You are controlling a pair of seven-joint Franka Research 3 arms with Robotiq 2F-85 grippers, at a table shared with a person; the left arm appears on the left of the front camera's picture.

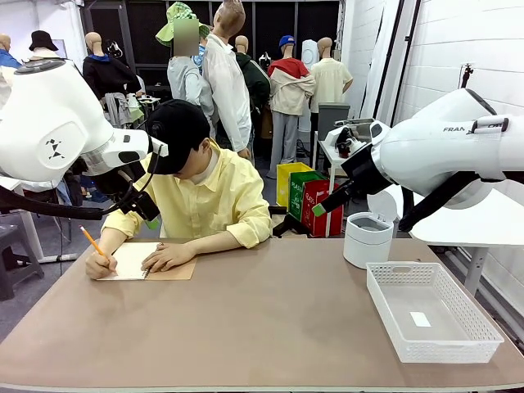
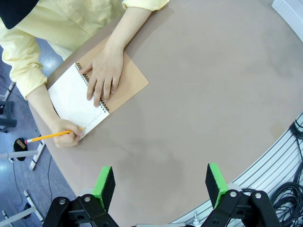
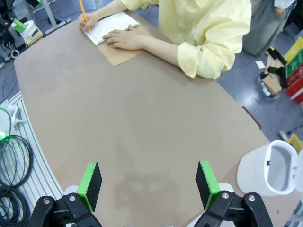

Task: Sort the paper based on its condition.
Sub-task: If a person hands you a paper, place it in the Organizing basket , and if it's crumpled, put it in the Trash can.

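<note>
End effectors (image 2: 160, 182) (image 3: 148, 182): 2, spread; 1 notebook (image 2: 71, 99)

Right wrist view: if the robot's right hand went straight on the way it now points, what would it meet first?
Probably the bare brown tabletop: the open right hand points down at it, with nothing between, though depth is unclear.

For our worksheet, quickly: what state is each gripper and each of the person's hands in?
Left gripper: open, empty.
Right gripper: open, empty.
Person's right hand: holding a pencil.
Person's left hand: flat on the notebook.
</note>
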